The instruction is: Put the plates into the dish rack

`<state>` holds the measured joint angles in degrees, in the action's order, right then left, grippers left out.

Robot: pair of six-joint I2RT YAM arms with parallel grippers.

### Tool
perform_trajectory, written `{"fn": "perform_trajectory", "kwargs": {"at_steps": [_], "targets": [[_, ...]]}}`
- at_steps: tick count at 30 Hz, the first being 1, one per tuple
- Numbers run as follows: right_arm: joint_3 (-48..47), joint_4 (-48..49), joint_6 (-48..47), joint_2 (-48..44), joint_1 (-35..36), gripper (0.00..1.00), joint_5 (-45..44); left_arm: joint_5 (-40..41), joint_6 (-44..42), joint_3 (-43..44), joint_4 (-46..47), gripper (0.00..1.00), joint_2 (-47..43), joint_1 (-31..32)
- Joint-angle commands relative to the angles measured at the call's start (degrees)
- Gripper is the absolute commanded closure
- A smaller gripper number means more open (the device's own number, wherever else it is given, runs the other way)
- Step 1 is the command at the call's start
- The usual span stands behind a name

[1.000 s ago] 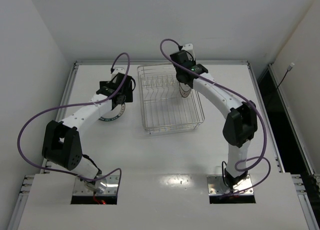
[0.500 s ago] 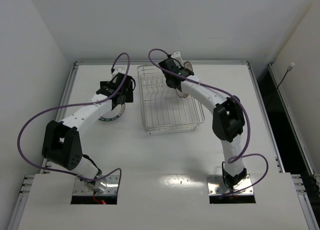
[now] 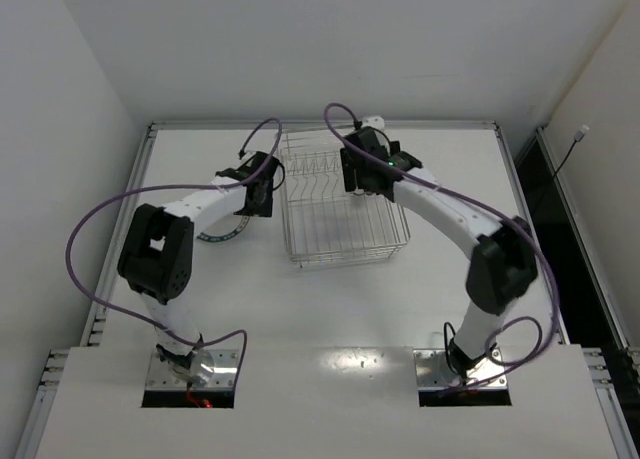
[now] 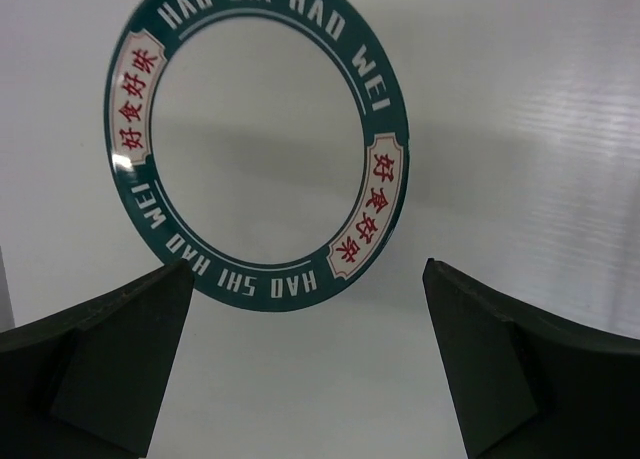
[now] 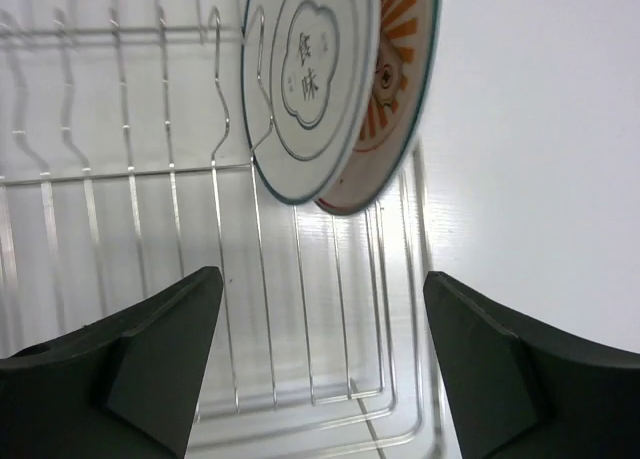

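Motif plate (image 5: 308,84) and sunburst plate (image 5: 395,89) are being carried on edge, leaning, side by side in the silver wire rack's (image 3: 345,214) tines. Glossy round green-rim plate (image 4: 255,139) is being supported flat by the bench (image 4: 520,129). Left gripper (image 4: 308,271) and right gripper (image 5: 322,279) are being held spread, empty.

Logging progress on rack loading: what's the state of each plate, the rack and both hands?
Rack: holds two plates
Motif plate: standing in rack
Sunburst plate: standing in rack, beside it
Green-rimmed plate: flat on table
Left hand: open, empty
Right hand: open, empty
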<state>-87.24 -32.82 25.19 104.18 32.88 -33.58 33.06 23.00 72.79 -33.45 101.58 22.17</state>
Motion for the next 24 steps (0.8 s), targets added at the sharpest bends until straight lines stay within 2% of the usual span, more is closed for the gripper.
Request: {"fn": "perform_trajectory", "kwargs": {"at_steps": [1,10,16,19,20,21,22,24], "targets": [[5.22,7.23,0.39,-16.24,-0.71,0.2,6.59,1.57,0.02,2.79,-3.46,0.01,3.0,0.24],[6.38,6.54,-1.9,-28.5,-0.72,0.19,12.05,1.75,-0.5,3.84,-4.07,0.01,10.21,0.24],[7.44,6.02,-1.9,-33.86,-0.72,0.18,12.58,1.04,-1.73,4.37,-4.08,0.13,14.43,0.24],[7.44,4.44,-1.9,-36.67,-0.72,0.17,12.06,0.52,-2.26,5.42,-5.39,0.27,16.8,0.24],[7.96,4.43,-1.9,-37.55,-0.72,0.17,12.05,0.52,-2.26,5.43,-5.4,0.38,17.5,0.24],[7.96,3.82,-1.9,-38.52,-0.72,0.15,12.05,-0.09,-2.26,5.43,-5.4,0.46,17.51,0.24],[8.66,3.29,-1.9,-40.35,-0.72,0.14,12.05,-0.97,-2.26,5.43,-5.4,0.59,18.03,0.24],[9.37,2.68,-1.9,-42.3,-0.72,0.12,12.05,-1.59,-2.26,5.43,-5.92,0.72,18.56,0.24]]}}
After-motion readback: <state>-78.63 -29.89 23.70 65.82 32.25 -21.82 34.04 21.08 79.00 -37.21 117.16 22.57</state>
